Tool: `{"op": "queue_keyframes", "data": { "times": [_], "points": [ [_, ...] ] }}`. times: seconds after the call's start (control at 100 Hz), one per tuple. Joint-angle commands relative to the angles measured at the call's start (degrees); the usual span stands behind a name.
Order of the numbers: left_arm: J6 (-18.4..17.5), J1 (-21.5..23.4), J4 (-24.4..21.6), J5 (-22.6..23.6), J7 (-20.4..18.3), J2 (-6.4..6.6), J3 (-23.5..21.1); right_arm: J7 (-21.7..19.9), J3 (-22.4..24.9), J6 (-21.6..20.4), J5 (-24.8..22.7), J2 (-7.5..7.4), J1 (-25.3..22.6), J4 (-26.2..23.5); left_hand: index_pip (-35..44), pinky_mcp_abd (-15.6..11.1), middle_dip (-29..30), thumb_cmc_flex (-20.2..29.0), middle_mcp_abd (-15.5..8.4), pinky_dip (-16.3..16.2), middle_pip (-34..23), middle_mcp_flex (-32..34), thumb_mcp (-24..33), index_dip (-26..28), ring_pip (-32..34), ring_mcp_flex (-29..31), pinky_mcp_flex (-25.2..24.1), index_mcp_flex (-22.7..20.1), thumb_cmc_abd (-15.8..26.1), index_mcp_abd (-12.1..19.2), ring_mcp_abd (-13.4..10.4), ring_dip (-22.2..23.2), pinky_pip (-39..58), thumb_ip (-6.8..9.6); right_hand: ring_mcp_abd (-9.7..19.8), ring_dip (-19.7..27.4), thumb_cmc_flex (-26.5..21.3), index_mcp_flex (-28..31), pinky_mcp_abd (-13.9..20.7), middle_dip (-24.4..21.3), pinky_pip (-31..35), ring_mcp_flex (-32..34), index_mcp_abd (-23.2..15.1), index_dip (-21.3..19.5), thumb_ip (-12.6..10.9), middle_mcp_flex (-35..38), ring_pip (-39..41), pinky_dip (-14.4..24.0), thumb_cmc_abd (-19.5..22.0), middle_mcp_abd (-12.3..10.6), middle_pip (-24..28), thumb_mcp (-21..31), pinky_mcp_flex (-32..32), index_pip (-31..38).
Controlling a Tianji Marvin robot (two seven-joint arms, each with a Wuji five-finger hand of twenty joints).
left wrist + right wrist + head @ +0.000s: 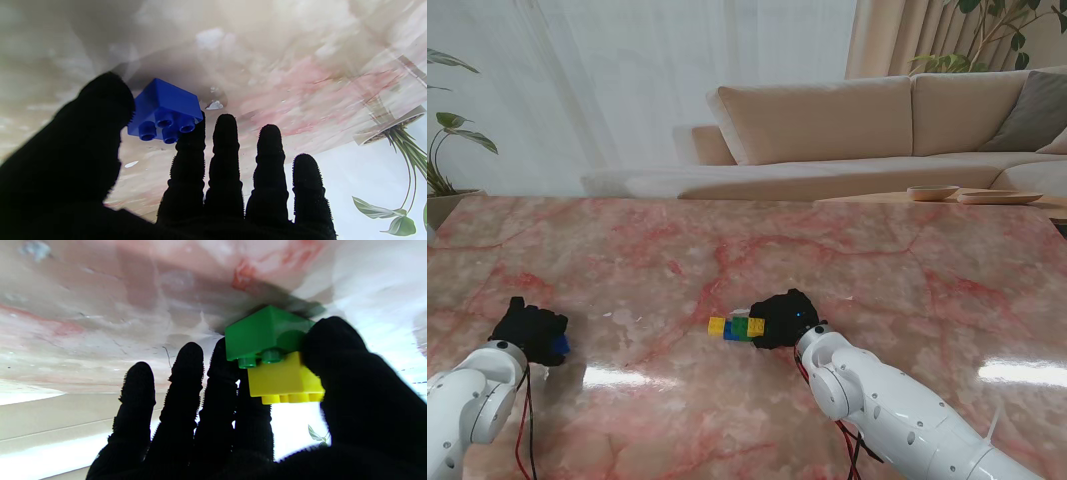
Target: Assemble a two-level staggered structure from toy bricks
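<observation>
**Remote operator:** I'm starting from the brick cluster [736, 327]. It lies near the middle of the marble table [727, 250]. From the stand I make out a yellow piece at each end, with green [740, 323] and blue [732, 333] between them.

**Colleague:** What does the right wrist camera show?

**Remote operator:** A green brick [267, 331] with a yellow brick [283, 381] seated on its studs, offset sideways so two green studs stay bare. The right hand [785, 318] is pinching that pair: the thumb [337, 350] presses one side of both bricks and the fingers [227, 373] back the other side. The green brick appears to sit on the table, but I cannot tell for sure.

**Colleague:** And the other arm?

**Remote operator:** The left hand [530, 331] is well apart from the cluster, over at my left edge of the table and about as far from me. It holds a blue brick [165, 115], a four-stud one, clamped between the thumb [103, 100] and the index fingertip [191, 133]. The remaining three fingers stand straight and spread, touching nothing.

**Colleague:** Is that blue brick on the table?

**Remote operator:** I cannot tell; from the stand only a blue sliver [561, 345] shows beside the glove.

**Colleague:** Anything else nearby?

**Remote operator:** A beige sofa [867, 125] beyond the table's far edge.
</observation>
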State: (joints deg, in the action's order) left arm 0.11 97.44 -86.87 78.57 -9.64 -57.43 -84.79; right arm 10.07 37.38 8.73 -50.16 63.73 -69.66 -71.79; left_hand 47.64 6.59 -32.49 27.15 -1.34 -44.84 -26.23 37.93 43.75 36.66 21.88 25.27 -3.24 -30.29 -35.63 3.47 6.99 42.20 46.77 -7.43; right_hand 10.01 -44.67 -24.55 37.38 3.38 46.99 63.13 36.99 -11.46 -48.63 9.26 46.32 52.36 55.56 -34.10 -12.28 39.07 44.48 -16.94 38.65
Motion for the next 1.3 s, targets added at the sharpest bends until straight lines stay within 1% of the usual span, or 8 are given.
{"op": "queue_keyframes", "data": {
  "times": [0.0, 0.04, 0.11, 0.17, 0.27, 0.36, 0.74, 1.29],
  "points": [
    [0.08, -0.10, 0.81, 0.39, 0.41, 0.00, 0.60, -1.40, -0.41, 0.21, 0.15, 0.05, -0.91, 0.87, 1.16, 0.00, -1.21, -0.95, -0.46, -0.73, -1.73, 1.69, 0.75, 0.50, 1.82, 2.37, -0.33, -2.23, 0.35, 1.74, 0.75, 1.21, 1.65, 0.17, 0.96, -0.98, -0.79, 2.33, -0.38, -0.04, 1.25, 0.82, -1.50, 2.94, 1.79, 0.84, 0.80, 1.79, 0.11, -0.36, -0.74, 1.27, 0.60, -3.05],
    [0.09, -0.27, 1.09, 0.40, 0.69, 0.02, 0.82, -1.40, -0.40, 0.23, 0.15, 0.05, -0.93, 0.87, 2.44, 0.00, -1.75, -0.19, -0.76, -0.76, -2.29, 2.88, 2.95, 1.36, 2.08, 3.04, -0.02, -3.22, 0.31, 2.30, 0.64, 1.33, 2.05, 0.33, 0.93, -0.98, -0.77, 2.28, -0.38, -0.04, 1.24, 0.80, -1.45, 2.94, 1.82, 0.82, 0.80, 1.79, 0.17, -0.41, -0.76, 1.29, 0.60, -3.06],
    [0.14, -0.46, 1.41, 0.51, 1.12, 0.06, 1.12, -1.42, -0.36, 0.27, 0.10, 0.03, -0.96, 0.84, 4.06, -0.01, -2.12, 4.98, -1.17, -0.58, -2.85, 5.02, 3.76, 0.01, 2.55, 4.31, 0.52, -4.35, -1.36, 4.62, 0.41, 1.39, 2.74, -3.76, 0.91, -0.98, -0.86, 2.29, -0.38, -0.05, 1.24, 0.80, -1.53, 2.94, 1.91, 0.83, 0.80, 1.79, 0.09, -0.37, -0.76, 1.34, 0.60, -3.05],
    [0.05, -0.50, 1.45, 0.62, 1.24, 0.07, 1.17, -1.44, -0.34, 0.27, 0.07, 0.02, -0.97, 0.83, 5.53, -0.10, -2.14, 7.76, -1.30, -0.40, -3.06, 6.18, 3.66, -1.79, 2.73, 4.79, 0.64, -4.82, -1.60, 5.75, 0.31, 1.35, 3.14, -4.40, 0.94, -0.98, -0.85, 2.28, -0.38, -0.06, 1.24, 0.81, -1.49, 2.95, 1.95, 0.87, 0.80, 1.80, 0.09, -0.41, -0.76, 1.36, 0.60, -3.04],
    [-0.27, -0.77, 1.91, 0.02, 2.71, 0.03, 1.33, -1.38, -0.34, 0.26, 0.02, 0.02, -0.96, 0.85, 8.47, -0.31, -2.50, 10.99, -1.56, -0.29, -4.12, 8.90, 3.13, -4.23, 3.61, 6.30, 1.10, -6.47, -1.12, 7.58, 0.15, 1.61, 4.09, -4.31, 0.94, -0.97, -0.80, 2.24, -0.38, -0.07, 1.24, 0.81, -1.51, 2.97, 1.94, 0.83, 0.78, 1.80, 0.12, -0.45, -0.78, 1.47, 0.60, -3.07],
    [-0.88, -0.95, 1.74, -0.43, 3.29, -0.01, 1.34, -1.40, -0.23, 0.28, -0.03, -0.01, -1.03, 0.80, 10.73, -0.06, -10.65, 12.22, -1.43, 0.07, -1.58, 13.31, 4.76, -6.93, 4.55, 8.24, 1.84, -8.66, -0.58, 8.65, -0.07, 1.67, 5.36, -4.58, 0.93, -0.96, -0.82, 2.28, -0.38, -0.07, 1.23, 0.82, -1.53, 2.97, 1.98, 0.81, 0.78, 1.80, 0.05, -0.41, -0.80, 1.51, 0.60, -3.05],
    [-3.34, -4.48, -1.13, -5.69, 3.81, -0.65, 4.80, -1.64, -0.13, 0.17, -0.20, -0.13, -1.13, 0.73, 12.41, 0.49, -13.63, 12.05, -1.58, 0.24, 0.61, 18.28, 4.96, -8.21, 6.05, 10.93, 2.75, -11.76, -0.41, 10.13, -0.11, 2.58, 6.57, -5.05, 0.91, -0.95, -0.82, 2.25, -0.38, -0.10, 1.23, 0.79, -1.46, 3.00, 2.02, 0.79, 0.74, 1.81, 0.06, -0.42, -0.84, 1.59, 0.60, -3.06],
    [-2.48, -22.95, 2.48, -20.30, 2.04, -2.17, 27.32, -0.85, -0.26, 0.01, -0.10, 0.03, -0.73, 1.64, 11.81, 0.70, -12.64, 11.16, -1.44, 0.50, -0.42, 17.14, 3.81, -8.17, 5.70, 10.82, 2.60, -11.57, -0.68, 9.71, -0.10, 2.73, 6.32, -4.94, 0.99, -0.93, -0.69, 1.98, -0.36, -0.12, 1.19, 0.61, -1.39, 2.97, 1.84, 0.47, 0.69, 1.81, 0.27, -0.43, -0.90, 1.66, 0.63, -3.19]
  ]
}}
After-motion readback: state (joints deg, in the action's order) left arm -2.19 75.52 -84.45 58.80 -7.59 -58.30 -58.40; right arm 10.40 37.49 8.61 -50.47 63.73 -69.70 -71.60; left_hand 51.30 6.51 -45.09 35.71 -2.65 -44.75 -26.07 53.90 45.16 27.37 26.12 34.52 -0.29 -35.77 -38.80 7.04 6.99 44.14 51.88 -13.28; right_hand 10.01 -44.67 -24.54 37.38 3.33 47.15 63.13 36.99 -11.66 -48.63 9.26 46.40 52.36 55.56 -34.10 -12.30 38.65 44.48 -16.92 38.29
